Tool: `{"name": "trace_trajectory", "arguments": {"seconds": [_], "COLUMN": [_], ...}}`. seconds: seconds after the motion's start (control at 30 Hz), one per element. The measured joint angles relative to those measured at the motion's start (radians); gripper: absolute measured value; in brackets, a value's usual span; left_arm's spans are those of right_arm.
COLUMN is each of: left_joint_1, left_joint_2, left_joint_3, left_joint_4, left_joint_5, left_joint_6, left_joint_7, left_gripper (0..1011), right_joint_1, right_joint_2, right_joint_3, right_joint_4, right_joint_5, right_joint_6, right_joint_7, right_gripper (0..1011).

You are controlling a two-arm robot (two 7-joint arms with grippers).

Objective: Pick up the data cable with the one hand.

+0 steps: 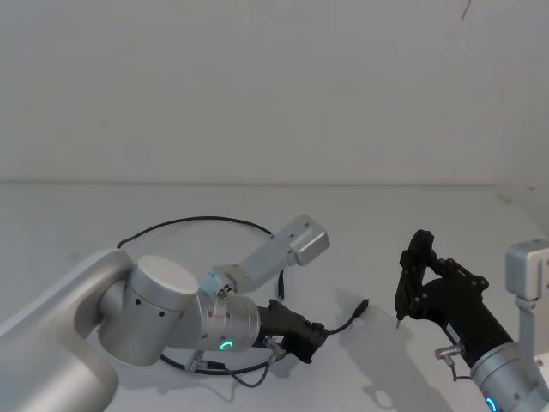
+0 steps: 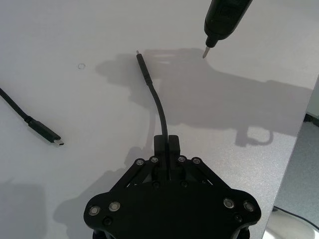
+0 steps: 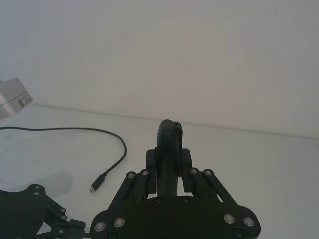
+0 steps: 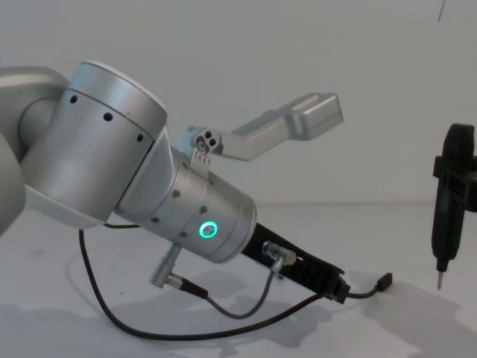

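Over on the left, the data cable [image 1: 206, 220] lies in a big loose loop on the white table [image 1: 480, 215], curving round behind the left arm. The left gripper [image 1: 316, 333] sits low over the table in front of that loop, reaching toward the right. Its fingers are pinched tight on the cable near one end, and the left wrist view shows this really clearly. A short bit of cord sticks out past the fingertips, with its plug [image 1: 362, 306] aimed at the right side and looking slightly off the surface in the chest view. The other plug [image 2: 50, 135] lies flat on the table, off to the side of the gripper. Further right, well apart from the cable, the right gripper [image 1: 418, 279] is clamped on a dark pen-like tool [image 4: 445, 216], held upright with the tip pointing down at the table.
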Motion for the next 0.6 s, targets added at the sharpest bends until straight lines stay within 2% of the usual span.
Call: {"name": "trace_trajectory", "arguments": {"seconds": [0.4, 0.6], "left_joint_1": [0.000, 0.004], "left_joint_2": [-0.001, 0.005], "left_joint_3": [0.000, -0.001], "left_joint_4": [0.000, -0.009], "left_joint_5": [0.001, 0.008], "left_joint_6": [-0.002, -0.029], "left_joint_7": [0.000, -0.004], "left_gripper": [34, 34], "right_joint_1": [0.000, 0.002], "right_joint_2": [-0.001, 0.000], "right_joint_3": [0.002, 0.009], "right_joint_4": [-0.002, -0.015], "right_joint_5": [0.000, 0.007], "right_joint_6": [0.000, -0.004], "right_joint_7": [0.001, 0.018], "right_gripper": [279, 279]}}
